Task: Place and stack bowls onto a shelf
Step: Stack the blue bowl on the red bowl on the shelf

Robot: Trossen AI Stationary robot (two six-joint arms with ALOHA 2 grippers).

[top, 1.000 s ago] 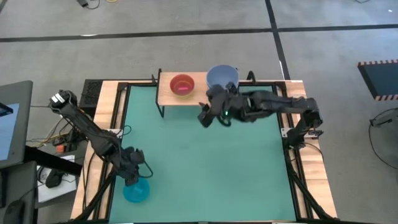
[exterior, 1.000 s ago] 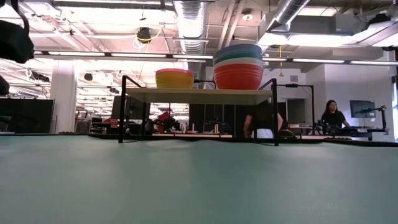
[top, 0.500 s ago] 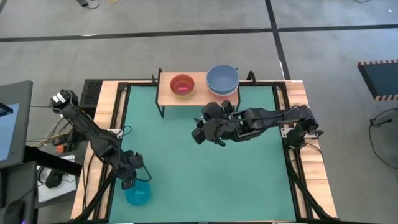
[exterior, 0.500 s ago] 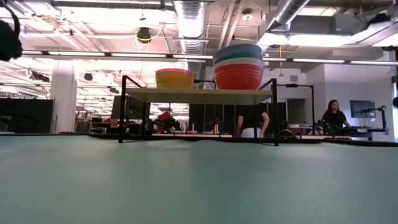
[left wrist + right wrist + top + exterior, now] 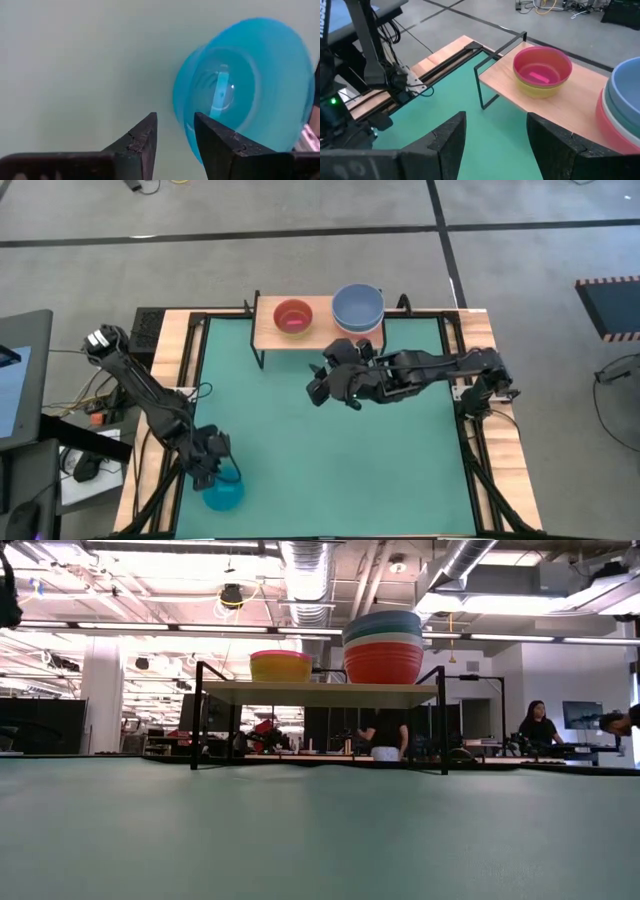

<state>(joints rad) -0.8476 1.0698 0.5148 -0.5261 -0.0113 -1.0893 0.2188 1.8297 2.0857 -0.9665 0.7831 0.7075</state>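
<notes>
A cyan bowl (image 5: 223,492) sits on the green mat near the table's near left corner. My left gripper (image 5: 205,464) hangs at its far-left rim, fingers apart (image 5: 175,135). The shelf (image 5: 275,332) stands at the far edge. On it a pink bowl rests in a yellow one (image 5: 542,67), and beside them is a stack (image 5: 383,645) with a red bowl lowest and a pale blue bowl (image 5: 357,306) on top. My right gripper (image 5: 318,387) hovers open and empty over the mat in front of the shelf. My left gripper comes slanting down at the cyan bowl's rim (image 5: 181,115), one finger (image 5: 216,142) in front of the bowl and the other (image 5: 144,137) outside it. Mat shows between the outer finger and the rim. I cannot tell whether the other finger touches the bowl.
Light-wood borders and black frame rails (image 5: 195,370) edge the mat (image 5: 330,460). A monitor (image 5: 20,380) and cables stand off the left side. People (image 5: 538,725) show in the room beyond the shelf. The middle of the mat lies bare between the two arms.
My right gripper has drawn back from the stack on the shelf, toward the table's near and left sides, and now hangs over the mat. The bowls on the shelf have kept still.
</notes>
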